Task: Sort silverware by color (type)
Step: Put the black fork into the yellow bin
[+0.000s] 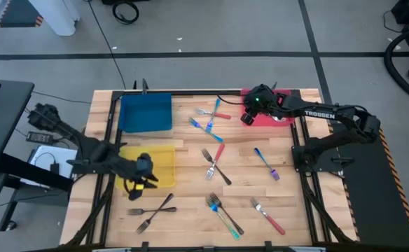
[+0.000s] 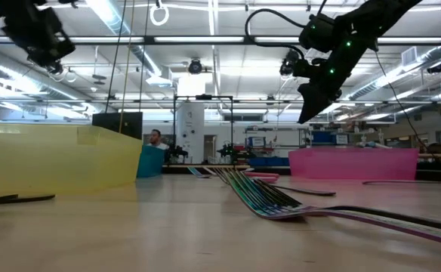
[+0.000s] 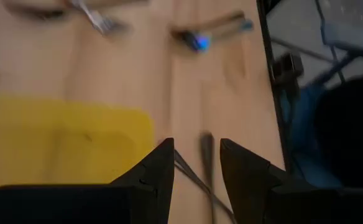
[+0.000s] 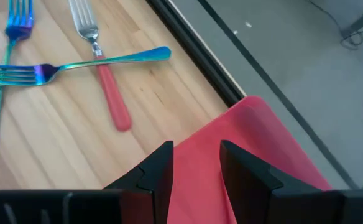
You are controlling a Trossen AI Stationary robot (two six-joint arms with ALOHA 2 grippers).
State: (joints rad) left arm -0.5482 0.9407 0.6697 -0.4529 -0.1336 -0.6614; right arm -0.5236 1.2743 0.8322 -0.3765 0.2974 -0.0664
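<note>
The silverware lies scattered on the wooden table. Two dark grey forks (image 1: 155, 208) lie crossed near the front left and show ahead of my left fingers (image 3: 204, 163). A red-handled fork (image 4: 109, 91) lies crossed under an iridescent blue fork (image 4: 76, 63) at the far middle. More forks (image 1: 215, 165) lie mid-table. My left gripper (image 1: 143, 180) hangs open over the near edge of the yellow tray (image 1: 164, 155). My right gripper (image 1: 248, 117) hangs open over the left edge of the red tray (image 1: 283, 117). Both hold nothing.
A blue tray (image 1: 146, 112) sits at the far left, behind the yellow one. Further forks lie near the front: a teal and a grey one (image 1: 223, 213), a red-handled one (image 1: 268, 215), and a blue one (image 1: 266, 162) at the right. A person (image 2: 155, 138) stands far behind the table.
</note>
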